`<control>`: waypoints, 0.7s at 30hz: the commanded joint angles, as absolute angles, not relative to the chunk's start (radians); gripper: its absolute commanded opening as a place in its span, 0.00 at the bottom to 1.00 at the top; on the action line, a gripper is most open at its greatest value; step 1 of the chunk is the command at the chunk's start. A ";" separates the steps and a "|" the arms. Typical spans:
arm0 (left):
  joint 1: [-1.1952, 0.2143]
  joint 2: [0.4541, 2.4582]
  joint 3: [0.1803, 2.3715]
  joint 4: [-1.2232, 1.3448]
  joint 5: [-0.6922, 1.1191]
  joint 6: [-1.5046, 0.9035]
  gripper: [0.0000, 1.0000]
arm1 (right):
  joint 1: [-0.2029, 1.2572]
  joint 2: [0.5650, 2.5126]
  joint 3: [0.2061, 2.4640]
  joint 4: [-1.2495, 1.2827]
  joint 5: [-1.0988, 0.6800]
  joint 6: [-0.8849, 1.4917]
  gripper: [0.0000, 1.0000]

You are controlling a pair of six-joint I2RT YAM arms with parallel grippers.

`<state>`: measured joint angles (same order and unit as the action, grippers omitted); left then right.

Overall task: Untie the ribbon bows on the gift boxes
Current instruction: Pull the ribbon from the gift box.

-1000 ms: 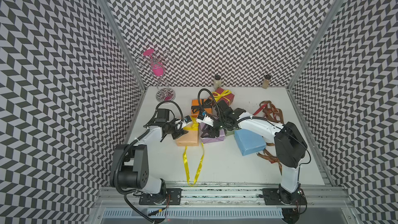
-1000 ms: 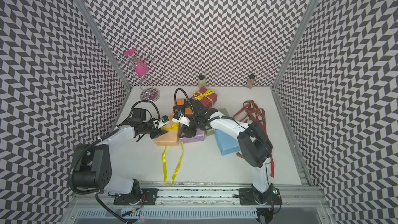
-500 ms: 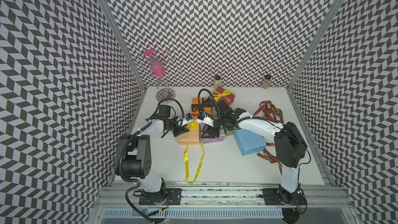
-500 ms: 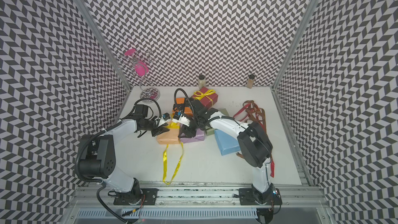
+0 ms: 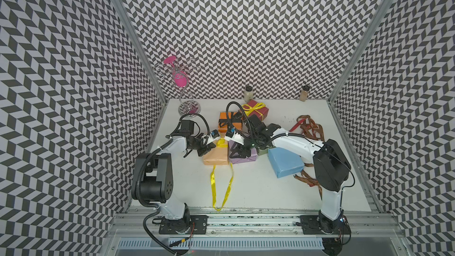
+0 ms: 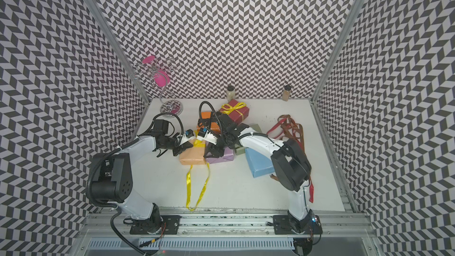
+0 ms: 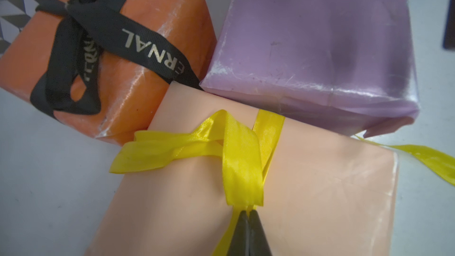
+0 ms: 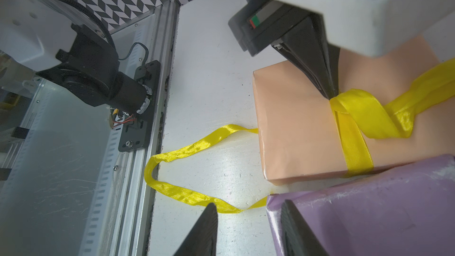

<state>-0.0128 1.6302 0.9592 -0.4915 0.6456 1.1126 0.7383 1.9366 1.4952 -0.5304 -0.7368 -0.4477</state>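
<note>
**Operator:** State of the left fingers (image 7: 246,227)?

**Technician:** Together, clamped on the yellow ribbon (image 7: 241,158) where it crosses the top of the peach box (image 7: 307,193). The tips sit right at the knot. One flattened loop lies beside it.

**Operator:** And the right fingers (image 8: 295,232)?

**Technician:** Apart. One finger is over the lilac box (image 8: 369,205). The other is over the counter (image 8: 209,94), just above a run of the yellow ribbon.

**Operator:** Where does the loose ribbon run?

**Technician:** From the peach box's front side out to the counter's front edge, then back under the lilac box's corner.

**Operator:** Locate the boxes.

**Technician:** The peach box and the lilac box lie side by side, touching, mid-counter. The orange box (image 7: 147,3) is just behind them, against the peach box, with the black ribbon (image 7: 138,43) tied in a bow. Behind that, the dark red box (image 5: 262,114) carries a tied yellow bow (image 5: 253,106). The light blue box (image 5: 284,166) lies to the right of the lilac box. A grey-green box (image 6: 256,128) is mostly hidden by the right arm.

**Operator:** Other ribbons?

**Technician:** Brown ribbons (image 5: 311,129) and a red ribbon (image 5: 294,126) lie loose at the counter's right side.
</note>
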 commanded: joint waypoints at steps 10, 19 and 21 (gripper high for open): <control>0.045 1.551 0.957 -0.790 0.663 1.172 0.00 | 0.751 2.020 1.589 -0.466 -0.675 -0.451 0.43; 0.046 1.450 0.993 -0.871 0.760 1.164 0.00 | 0.807 2.054 1.624 -0.447 -0.663 -0.452 0.44; 0.046 1.430 0.996 -0.871 0.763 1.153 0.00 | 0.809 2.057 1.624 -0.443 -0.670 -0.447 0.45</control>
<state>0.0441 1.4635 0.9676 -0.8131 0.7071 1.1393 0.7963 2.0426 1.6016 -0.4854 -0.6659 -0.4442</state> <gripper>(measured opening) 0.049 0.445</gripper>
